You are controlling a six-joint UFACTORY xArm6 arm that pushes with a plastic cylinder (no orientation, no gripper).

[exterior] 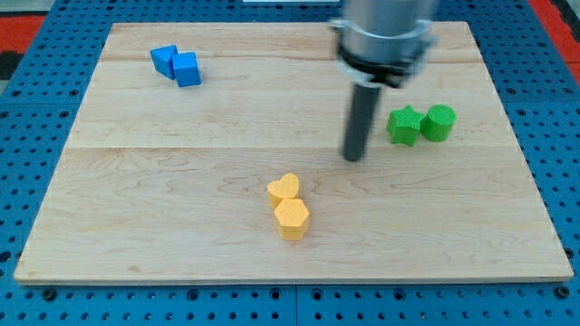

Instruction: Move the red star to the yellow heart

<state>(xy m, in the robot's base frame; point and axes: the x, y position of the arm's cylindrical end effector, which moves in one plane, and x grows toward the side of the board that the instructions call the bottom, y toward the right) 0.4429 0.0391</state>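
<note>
Six blocks lie on the wooden board (227, 127) in the single camera view, grouped in three pairs.

At the view's top left, two blue blocks touch each other: one of irregular shape (164, 60) and, just to its right, a blue cube (187, 69).

At the view's right, a green star (405, 125) sits just beside a green cylinder (439, 122); whether they touch I cannot tell.

Low in the centre of the board, the yellow heart (285, 188) rests against a yellow hexagon (292, 218) directly below it; the two are in contact.

The red star named in the task does not show anywhere in this view. I cannot tell where it is.

The arm comes down from the view's top, its grey housing (381, 41) blurred. The dark rod (361, 118) hangs below it, and my tip (352, 158) is down at the board, left of the green star and up and to the right of the yellow heart, apart from both. The rod carries no jaws; the tip touches no block and holds nothing.

A blue pegboard (36, 136) surrounds the board.
</note>
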